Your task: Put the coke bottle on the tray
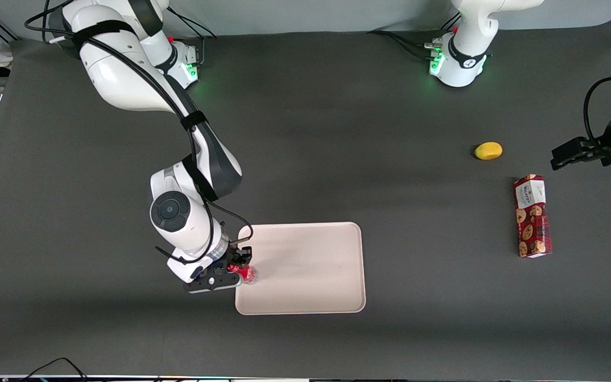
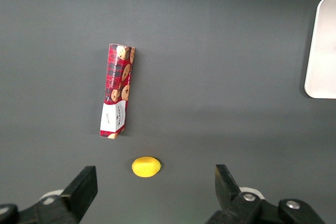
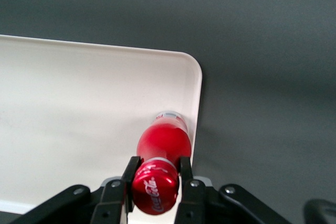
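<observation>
**Coke bottle held at the tray's edge**

The coke bottle (image 3: 160, 169) stood upright in the gripper (image 3: 156, 178), its red cap toward the wrist camera and its clear base down over the tray (image 3: 79, 108) — just inside the raised rim, about midway along one short side. Whether the base actually touched the tray floor could not be told. The two black fingers (image 3: 129, 174) pressed against the bottle's neck from either side, the jaws narrowed onto it just below the cap.

In the front view the gripper (image 1: 235, 269) hung over the tray's (image 1: 305, 265) edge toward the working arm's end of the table, and the bottle (image 1: 245, 273) showed as a small red shape with a clear tip beneath it. The rest of the tray lay bare.

Well apart, toward the parked arm's end of the dark table (image 1: 337, 132), a long red cookie box (image 1: 532, 216) lay flat. A small yellow lemon-like fruit (image 1: 488, 150) sat near it, farther from the front camera — the two not touching.
</observation>
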You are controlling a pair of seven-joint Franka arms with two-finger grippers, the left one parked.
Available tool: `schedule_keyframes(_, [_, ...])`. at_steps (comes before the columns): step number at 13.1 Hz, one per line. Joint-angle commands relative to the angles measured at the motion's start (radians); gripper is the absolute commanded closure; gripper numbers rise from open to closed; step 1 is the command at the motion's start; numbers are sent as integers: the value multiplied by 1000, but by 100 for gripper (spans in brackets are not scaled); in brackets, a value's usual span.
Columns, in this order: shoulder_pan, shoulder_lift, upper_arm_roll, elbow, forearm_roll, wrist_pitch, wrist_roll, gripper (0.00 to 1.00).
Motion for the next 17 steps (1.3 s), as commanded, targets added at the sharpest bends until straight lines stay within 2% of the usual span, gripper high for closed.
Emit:
schedule_keyframes(1, [9, 6, -3, 3, -23, 14, 30, 1])
schedule_keyframes(8, [7, 0, -2, 4, -24, 13, 32, 0])
schedule_keyframes(11, [7, -61, 0, 4, -17, -32, 30, 0])
schedule_keyframes(13, [-5, -168, 0, 0, -10, -125, 24, 0])
schedule_keyframes(15, [-11, -292, -12, 1, -10, -289, 17, 0])
schedule_keyframes(17, [-31, -419, -32, -34, -10, -450, -119, 0])
